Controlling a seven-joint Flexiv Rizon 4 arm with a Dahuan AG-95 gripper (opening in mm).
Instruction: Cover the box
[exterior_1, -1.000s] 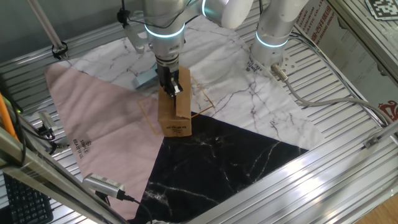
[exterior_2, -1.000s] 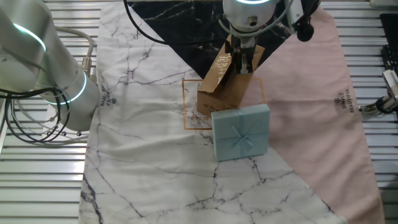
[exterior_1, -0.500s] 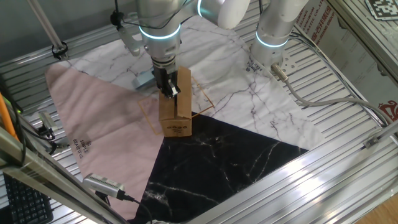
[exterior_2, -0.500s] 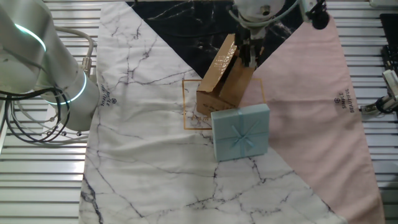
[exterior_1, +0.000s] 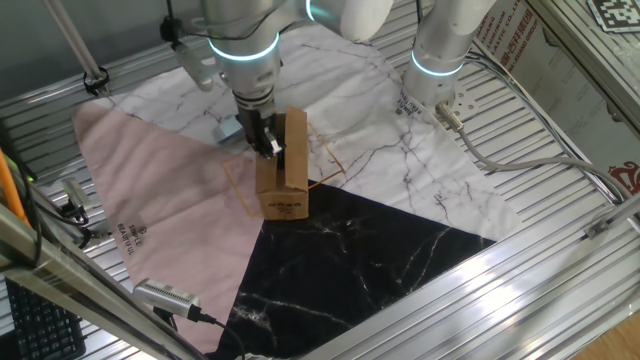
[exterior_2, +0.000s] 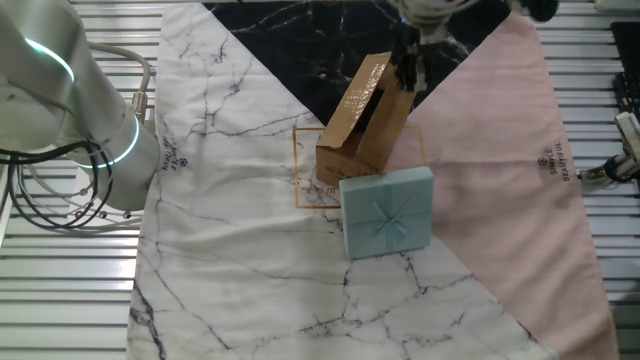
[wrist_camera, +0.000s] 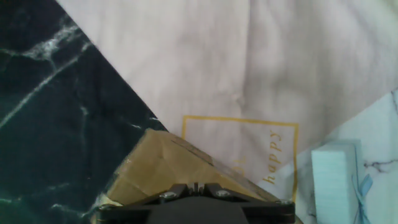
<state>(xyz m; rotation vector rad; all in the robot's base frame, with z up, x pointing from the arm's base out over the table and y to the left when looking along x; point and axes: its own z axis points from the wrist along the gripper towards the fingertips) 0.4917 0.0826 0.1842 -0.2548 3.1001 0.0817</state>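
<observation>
My hand (exterior_1: 268, 143) is above the upper edge of the box (exterior_1: 282, 172), on the side facing the pink part of the cloth (exterior_1: 160, 190). From the other fixed view my hand (exterior_2: 408, 68) sits at the far top corner of the box (exterior_2: 358, 125), above a raised flap (exterior_2: 358, 90). My fingers look close together there, and they are holding nothing.

The box stands on the counter (exterior_1: 540, 120) at the middle of the cloth, where the pink, white marble and black marble parts meet, partly over a yellow printed square (exterior_2: 305, 170). It is open at the top, with one flap standing tall on the side by my hand. A dark label (exterior_1: 284, 207) shows low on the face toward the black marble.

Just beside the box, on the white marble, lies a pale blue gift box (exterior_2: 388, 212) with a ribbon.

In the hand view the cardboard (wrist_camera: 168, 168) fills the lower middle.
</observation>
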